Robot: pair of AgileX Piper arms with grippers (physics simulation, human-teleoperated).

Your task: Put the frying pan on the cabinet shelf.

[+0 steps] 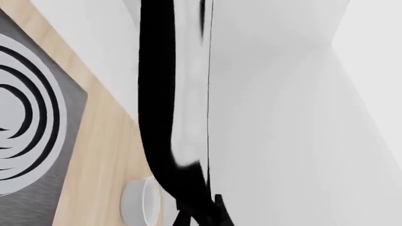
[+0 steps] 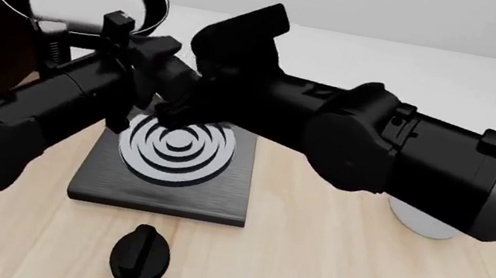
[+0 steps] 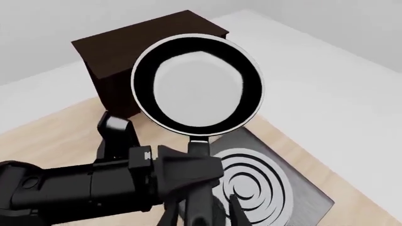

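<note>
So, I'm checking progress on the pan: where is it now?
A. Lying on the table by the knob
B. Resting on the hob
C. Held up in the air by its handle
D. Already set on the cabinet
C: the pan is lifted above the hob, its handle held at the left gripper, with the cabinet behind it.

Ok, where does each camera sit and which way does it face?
Front: fixed above and behind the arms, facing forward and down at the hob; left arm and right arm show.
Left wrist: on the left arm, looking along the pan's side; little of the robot shows.
Right wrist: behind the right pincer, facing pan and cabinet; the left arm crosses it.
Shared: all three show pan and hob.
</note>
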